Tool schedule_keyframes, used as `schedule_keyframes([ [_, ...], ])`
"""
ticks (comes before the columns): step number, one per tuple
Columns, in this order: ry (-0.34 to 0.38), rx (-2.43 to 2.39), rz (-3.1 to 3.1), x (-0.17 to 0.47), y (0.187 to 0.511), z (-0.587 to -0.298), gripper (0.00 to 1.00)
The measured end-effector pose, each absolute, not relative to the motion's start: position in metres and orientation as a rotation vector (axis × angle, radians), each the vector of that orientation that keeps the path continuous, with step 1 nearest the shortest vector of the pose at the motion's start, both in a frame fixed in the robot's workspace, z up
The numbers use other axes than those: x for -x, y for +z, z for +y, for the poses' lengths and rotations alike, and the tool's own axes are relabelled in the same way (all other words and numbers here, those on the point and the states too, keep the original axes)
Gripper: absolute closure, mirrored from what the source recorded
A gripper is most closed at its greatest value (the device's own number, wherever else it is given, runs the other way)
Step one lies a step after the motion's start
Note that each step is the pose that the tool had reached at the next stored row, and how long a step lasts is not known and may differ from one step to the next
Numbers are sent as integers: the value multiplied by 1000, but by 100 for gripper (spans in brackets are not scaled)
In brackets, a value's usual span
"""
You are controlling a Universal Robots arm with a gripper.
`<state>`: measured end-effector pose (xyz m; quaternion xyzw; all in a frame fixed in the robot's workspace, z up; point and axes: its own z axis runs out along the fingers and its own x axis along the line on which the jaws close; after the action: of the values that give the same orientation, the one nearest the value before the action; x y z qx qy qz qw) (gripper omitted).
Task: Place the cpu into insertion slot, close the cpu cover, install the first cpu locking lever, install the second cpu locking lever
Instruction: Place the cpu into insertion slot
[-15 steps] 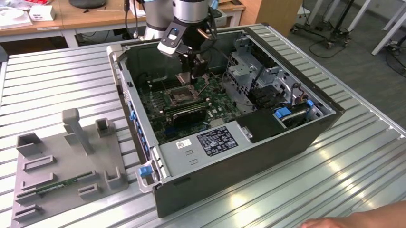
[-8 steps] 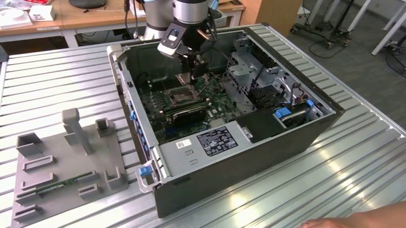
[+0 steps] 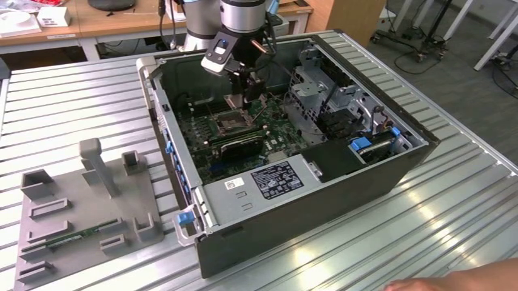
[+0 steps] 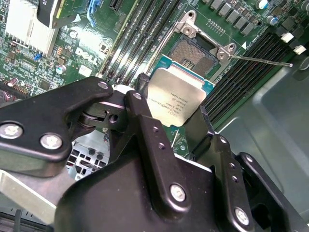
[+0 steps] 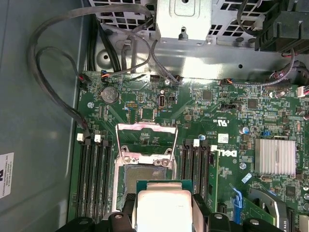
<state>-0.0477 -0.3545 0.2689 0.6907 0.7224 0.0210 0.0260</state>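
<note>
In both wrist views my gripper [image 4: 171, 104] is shut on the cpu [image 4: 176, 99], a flat square chip with a silvery top, its black fingers [image 4: 141, 82] pressing two opposite edges. The cpu [image 5: 163, 208] hangs just above and slightly off the insertion slot [image 5: 145, 176], whose dark pin field lies bare [image 4: 193, 50]. The cpu cover [image 5: 147, 126] stands swung open beyond the slot, the board showing through its cut-out. A thin locking lever [image 4: 260, 60] sticks out sideways, unlatched. In the exterior view the gripper [image 3: 247, 100] reaches down into the open computer case [image 3: 324, 200] over the slot [image 3: 230, 121].
Long black memory slots [image 5: 94, 179] flank the slot on both sides. A finned heatsink [image 5: 275, 157] and grey cables [image 5: 53, 72] lie nearby. A metal drive cage [image 3: 319, 91] rises at the exterior view's right. A grey fixture [image 3: 89, 200] sits on the table, and a hand [image 3: 453, 282] shows at the edge.
</note>
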Motion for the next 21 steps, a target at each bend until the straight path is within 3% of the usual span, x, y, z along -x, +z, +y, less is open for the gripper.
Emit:
schedule_keyframes([
  [21, 65, -2135, 2233, 48, 261, -354, 46],
])
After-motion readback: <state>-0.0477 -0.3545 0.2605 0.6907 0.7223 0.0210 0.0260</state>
